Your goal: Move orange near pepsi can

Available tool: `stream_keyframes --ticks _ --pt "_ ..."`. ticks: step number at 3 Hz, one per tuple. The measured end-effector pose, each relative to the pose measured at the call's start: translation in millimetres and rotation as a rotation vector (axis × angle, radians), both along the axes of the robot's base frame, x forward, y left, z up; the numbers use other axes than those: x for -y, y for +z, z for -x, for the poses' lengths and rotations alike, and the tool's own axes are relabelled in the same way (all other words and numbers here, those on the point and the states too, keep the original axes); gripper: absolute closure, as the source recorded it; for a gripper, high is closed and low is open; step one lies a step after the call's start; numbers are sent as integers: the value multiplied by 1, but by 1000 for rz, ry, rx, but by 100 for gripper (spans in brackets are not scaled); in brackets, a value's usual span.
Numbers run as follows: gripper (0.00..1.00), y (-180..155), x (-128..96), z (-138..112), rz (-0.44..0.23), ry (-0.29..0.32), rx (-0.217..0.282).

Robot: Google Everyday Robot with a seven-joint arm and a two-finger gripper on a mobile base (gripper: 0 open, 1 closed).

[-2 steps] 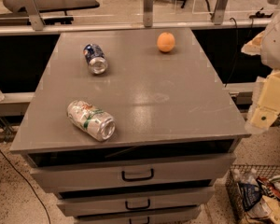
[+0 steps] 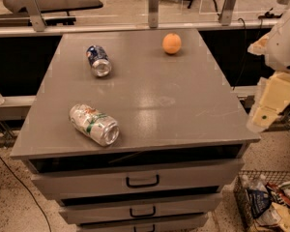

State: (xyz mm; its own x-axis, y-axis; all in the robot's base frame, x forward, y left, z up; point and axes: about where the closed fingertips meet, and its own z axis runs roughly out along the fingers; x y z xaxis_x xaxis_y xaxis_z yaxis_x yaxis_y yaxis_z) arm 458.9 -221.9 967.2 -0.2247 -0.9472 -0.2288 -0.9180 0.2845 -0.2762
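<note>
While the gripper (image 2: 269, 105) hung off the right side of the grey cabinet top (image 2: 150, 98), level with its front right corner and clear of the surface, the orange (image 2: 171, 43) sat far back on that top, near the rear edge and a little right of centre. The gripper showed as a cream-coloured block below the white arm (image 2: 285, 42), tilted with its lower end toward the cabinet. Whether it was open or closed could not be told from this view. It touched none of the things on the top.

The pepsi can (image 2: 98, 60) lay on its side at the back left of the top, its silver end turned toward the front. It was well apart from the orange, with bare grey surface between them. A silver-white can with green markings (image 2: 94, 124) also lay on its side, near the front left edge, with its end pointing toward the front right.

Below the top, the uppermost drawer (image 2: 135, 182) stood slightly pulled out, with a dark handle (image 2: 142, 181) at its middle, and further drawer fronts showed beneath it. A wire basket (image 2: 241, 197) holding packets stood on the speckled floor at the lower right.
</note>
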Motion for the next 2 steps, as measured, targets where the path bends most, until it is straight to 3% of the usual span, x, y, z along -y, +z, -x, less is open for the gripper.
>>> stream_keyframes --ticks 1,2 --pt "0 -17 19 -52 -63 -43 75" --pt "0 -25 31 -122 -119 -56 181"
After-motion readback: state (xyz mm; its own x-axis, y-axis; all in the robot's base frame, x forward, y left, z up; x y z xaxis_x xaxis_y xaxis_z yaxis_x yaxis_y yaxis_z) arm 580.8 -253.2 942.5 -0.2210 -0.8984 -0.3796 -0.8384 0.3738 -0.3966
